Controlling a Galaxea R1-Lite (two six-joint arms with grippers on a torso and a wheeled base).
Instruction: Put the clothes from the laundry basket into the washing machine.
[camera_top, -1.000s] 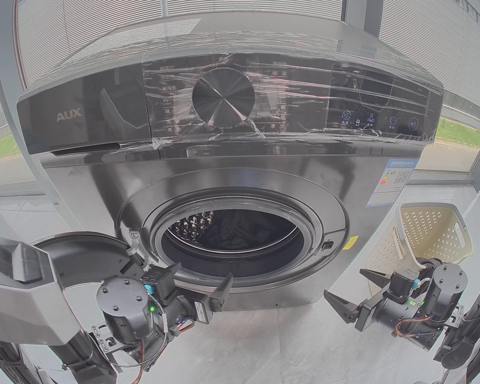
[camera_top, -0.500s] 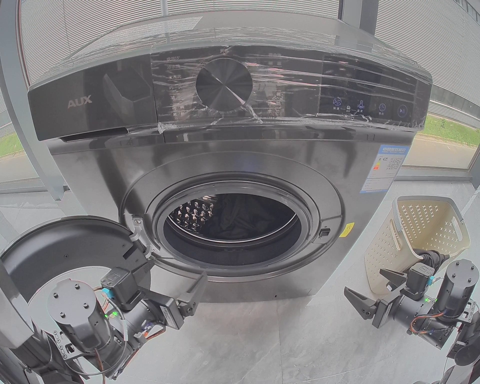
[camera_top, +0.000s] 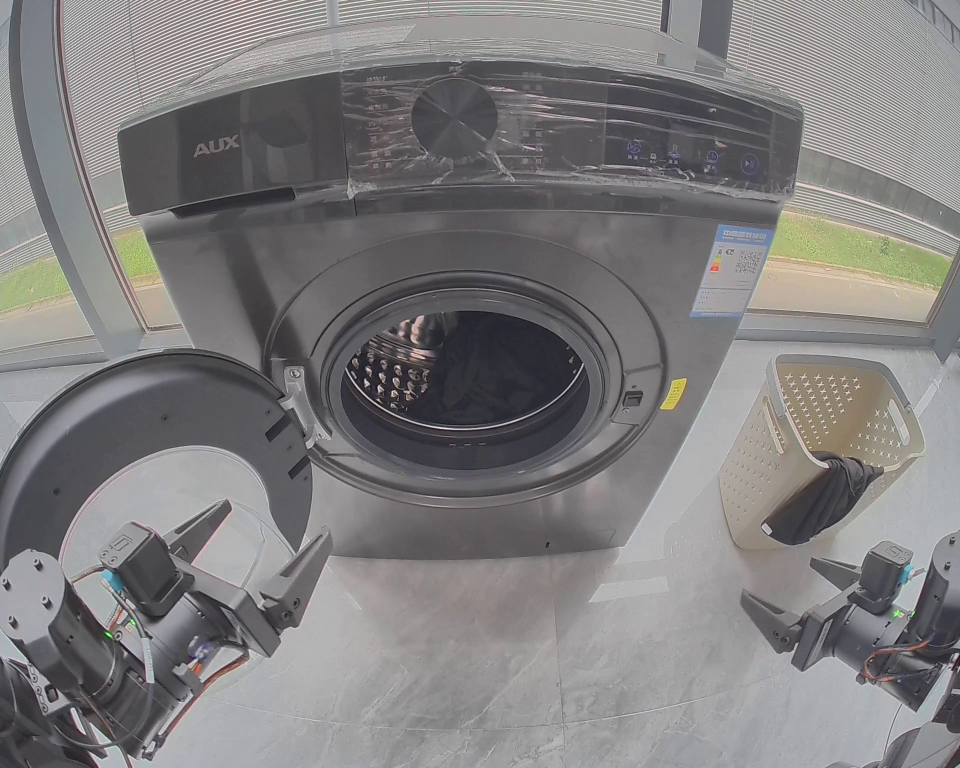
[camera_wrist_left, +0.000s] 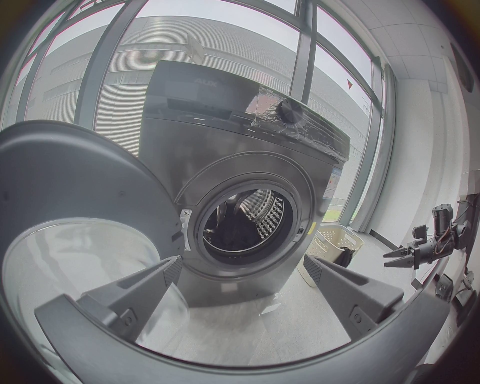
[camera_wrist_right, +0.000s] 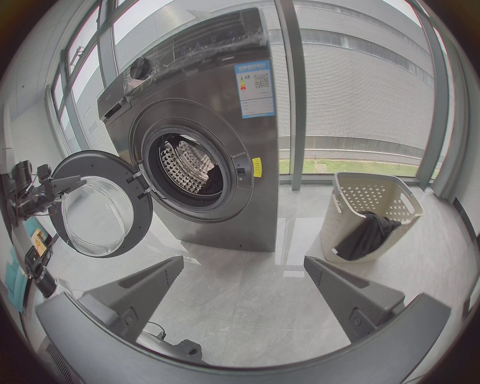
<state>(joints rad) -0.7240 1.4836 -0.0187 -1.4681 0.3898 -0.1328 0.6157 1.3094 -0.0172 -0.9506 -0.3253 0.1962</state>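
The grey washing machine (camera_top: 470, 250) stands in front of me with its round door (camera_top: 130, 420) swung open to the left. Dark clothes (camera_top: 500, 370) lie inside the drum (camera_wrist_left: 247, 220). To the machine's right, the cream laundry basket (camera_top: 748, 470) sits on the floor, and a dark garment (camera_top: 825, 495) hangs over its near rim (camera_wrist_right: 367, 235). My left gripper (camera_top: 268, 535) is open and empty, low in front of the door. My right gripper (camera_top: 785, 590) is open and empty just short of the basket.
Grey tiled floor (camera_top: 520, 650) stretches between me and the machine. Glass walls with pillars (camera_top: 60, 200) stand behind the machine and the basket. The open door's glass bowl (camera_wrist_right: 97, 215) juts out toward the left arm.
The camera has backed away from the machine, so everything looks smaller and farther off. Both arms have drawn back with it, still open. The basket's dark garment has come fully into sight.
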